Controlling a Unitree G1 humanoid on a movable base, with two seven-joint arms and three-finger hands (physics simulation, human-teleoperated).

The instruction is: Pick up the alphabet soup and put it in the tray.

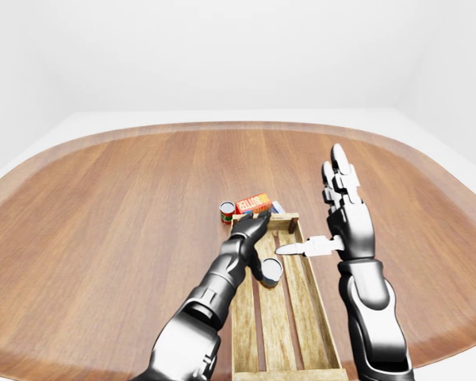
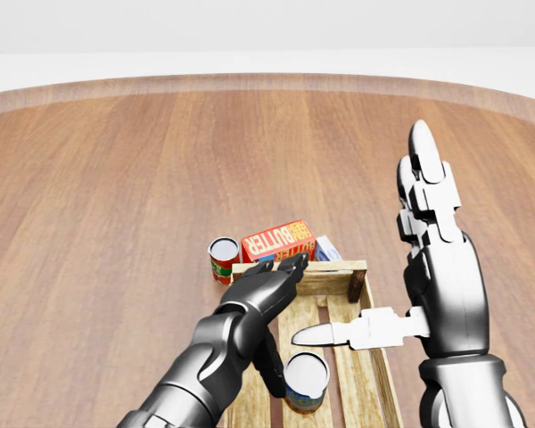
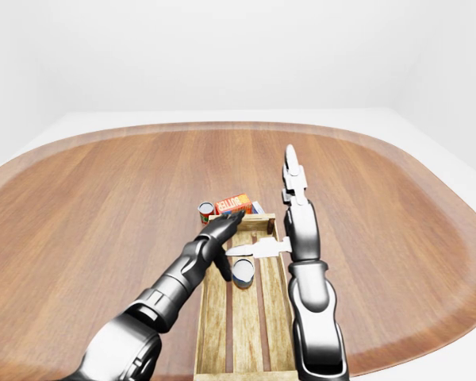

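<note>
Apparently released, the soup can [image 2: 306, 379] stands in the tray [image 2: 367, 374]; the open, empty left hand [image 2: 269, 290] beside it could tip it.

The alphabet soup [image 2: 306, 380], a silver-topped can, stands upright on the slats inside the wooden tray [image 2: 366, 357].
</note>
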